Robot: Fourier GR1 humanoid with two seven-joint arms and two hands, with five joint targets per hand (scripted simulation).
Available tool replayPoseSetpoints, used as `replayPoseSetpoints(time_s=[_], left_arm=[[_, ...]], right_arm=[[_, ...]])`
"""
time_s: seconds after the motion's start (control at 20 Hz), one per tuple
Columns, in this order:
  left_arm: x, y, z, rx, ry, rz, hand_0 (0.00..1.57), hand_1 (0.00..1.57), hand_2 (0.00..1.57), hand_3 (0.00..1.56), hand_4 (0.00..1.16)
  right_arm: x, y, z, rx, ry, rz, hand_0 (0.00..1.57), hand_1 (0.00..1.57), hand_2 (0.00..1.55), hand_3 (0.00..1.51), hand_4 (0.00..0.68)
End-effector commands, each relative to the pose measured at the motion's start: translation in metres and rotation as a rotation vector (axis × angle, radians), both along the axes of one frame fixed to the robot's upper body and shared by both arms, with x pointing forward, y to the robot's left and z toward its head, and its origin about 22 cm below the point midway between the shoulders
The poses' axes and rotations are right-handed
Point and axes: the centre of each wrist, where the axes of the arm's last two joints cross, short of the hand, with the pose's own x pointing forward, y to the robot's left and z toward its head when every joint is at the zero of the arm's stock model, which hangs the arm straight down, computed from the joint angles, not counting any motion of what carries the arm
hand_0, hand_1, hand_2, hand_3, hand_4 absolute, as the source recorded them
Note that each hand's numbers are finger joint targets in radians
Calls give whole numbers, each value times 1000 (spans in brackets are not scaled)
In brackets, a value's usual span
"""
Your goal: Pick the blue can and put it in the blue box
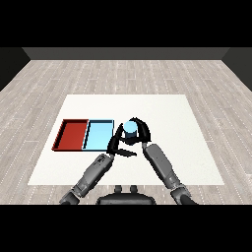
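The blue can (130, 128) stands upright just right of the light blue tray (97, 136), outside its rim. My right hand (143, 132) reaches in from the right, with its fingers and thumb curled round the can's far and near sides. My left hand (117, 143) sits low beside the tray's right edge, just below and left of the can. Its fingers are relaxed and its thumb points right, holding nothing. Whether the can rests on the table or is raised off it cannot be told.
A red tray (72, 134) lies against the left side of the light blue tray. Neither tray holds anything. The white table (172, 118) stretches to the right and back, with wooden floor beyond its edges.
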Motion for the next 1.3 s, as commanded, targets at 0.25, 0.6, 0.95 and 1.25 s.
replayPoseSetpoints(time_s=[0.25,0.6,0.95,1.25], left_arm=[[-7,-10,-10,32,17,-5,0,0,0,0,0],[13,-14,4,41,24,6,0,0,0,0,0],[8,-18,10,16,5,-2,0,0,0,0,0],[18,-25,3,61,10,9,0,0,0,0,0]], right_arm=[[-20,15,0,36,-29,28,1433,1433,1465,1376,558],[-15,3,5,9,5,45,1427,1427,1462,1378,553],[-20,20,-6,29,-1,63,1442,1442,1459,1369,518],[-16,26,1,-2,-19,83,1433,1433,1447,1351,522]])
